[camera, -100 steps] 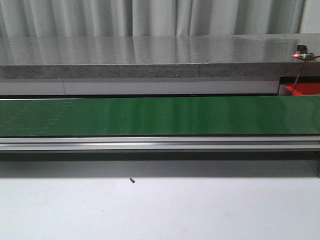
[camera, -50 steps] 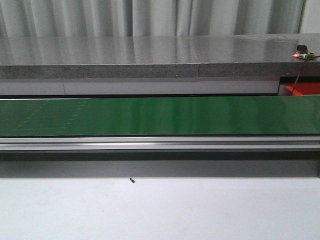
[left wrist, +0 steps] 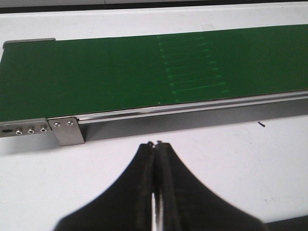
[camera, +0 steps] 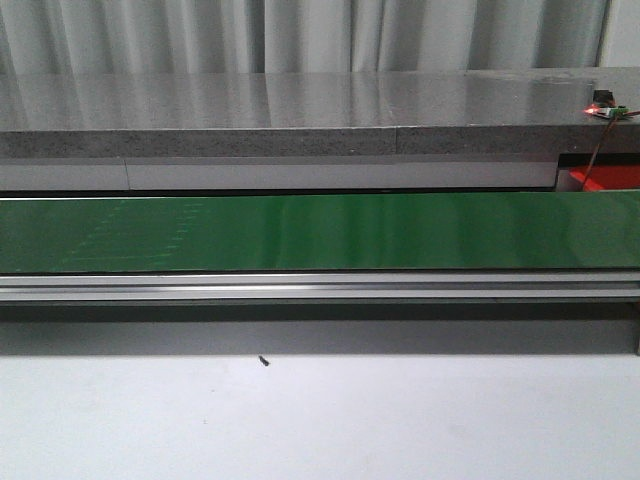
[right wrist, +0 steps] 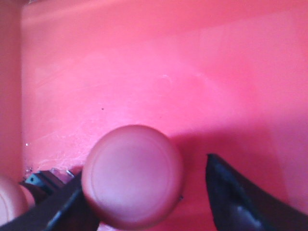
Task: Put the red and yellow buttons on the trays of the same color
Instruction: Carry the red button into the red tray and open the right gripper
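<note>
Pale pleated curtains close the background of the front view, above a grey speckled stone ledge with a glossy top. Below it a smooth green conveyor belt runs as a long horizontal band across the whole frame, edged along its lower side by a ribbed aluminium rail. The white table fills the lower third, matte, with one small dark speck left of centre. At the right edge, a sliver of the red tray shows beside a small circuit board with a lit red dot.

Left wrist view: the left gripper sits at lower centre over the white table, its black tapered fingers pressed together tip to tip, holding nothing. The belt end, with a bolted metal bracket, lies in the upper half of the frame.

Right wrist view: the smooth, faintly scratched floor of the red tray fills the frame. The red button, a round domed cap with a faint concentric ring, faces the camera at lower left centre; being circular in this view, it shows no long axis. The right gripper has its jaws spread: the dark finger at lower left touches or overlaps the button's edge, the other stands apart at lower right. Part of a second rounded red object shows at the lower left corner.
</note>
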`<state>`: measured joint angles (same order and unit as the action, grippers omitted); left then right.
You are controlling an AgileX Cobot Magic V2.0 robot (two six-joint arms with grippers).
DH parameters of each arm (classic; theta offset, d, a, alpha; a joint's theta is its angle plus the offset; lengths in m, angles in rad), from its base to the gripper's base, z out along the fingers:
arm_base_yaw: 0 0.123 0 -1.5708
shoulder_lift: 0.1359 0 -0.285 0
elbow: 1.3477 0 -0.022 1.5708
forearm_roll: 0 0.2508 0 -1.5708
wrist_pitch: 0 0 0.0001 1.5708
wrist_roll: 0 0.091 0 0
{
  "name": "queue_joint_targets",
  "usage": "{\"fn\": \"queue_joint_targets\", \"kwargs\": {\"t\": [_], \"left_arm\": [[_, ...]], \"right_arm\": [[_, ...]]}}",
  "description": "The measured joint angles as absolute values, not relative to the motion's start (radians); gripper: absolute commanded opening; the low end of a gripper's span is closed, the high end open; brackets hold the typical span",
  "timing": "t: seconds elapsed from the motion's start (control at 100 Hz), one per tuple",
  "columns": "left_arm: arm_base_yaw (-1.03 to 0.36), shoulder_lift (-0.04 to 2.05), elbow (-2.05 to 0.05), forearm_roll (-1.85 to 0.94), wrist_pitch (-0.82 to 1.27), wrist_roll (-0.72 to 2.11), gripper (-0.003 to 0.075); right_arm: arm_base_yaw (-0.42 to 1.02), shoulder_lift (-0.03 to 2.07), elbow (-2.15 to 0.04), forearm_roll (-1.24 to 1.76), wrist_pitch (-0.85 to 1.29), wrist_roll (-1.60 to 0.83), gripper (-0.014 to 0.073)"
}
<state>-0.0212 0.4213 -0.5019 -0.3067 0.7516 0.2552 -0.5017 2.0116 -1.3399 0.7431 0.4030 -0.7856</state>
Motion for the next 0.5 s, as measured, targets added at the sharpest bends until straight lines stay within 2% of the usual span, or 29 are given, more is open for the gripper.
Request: {"fn": "queue_joint_targets", "kwargs": {"t": [0.36,0.41,0.5], "left_arm": [[-0.021,0.421,-0.502,-0.307,0.752,0.255,-0.0020],[-0.021,0.421,-0.502,-0.307,0.752,0.255,-0.0020],[-0.021,0.421,-0.502,-0.307,0.752,0.255,-0.0020]], "right_arm": [[-0.502,1.903,-1.340,0.716,0.458,-0.786,0.0456],[-0.502,1.883,-1.340,0.715,0.482,-0.786,0.0412],[-0.493,1.847,-1.340,0.712,0.526,-0.786,0.0256]]}}
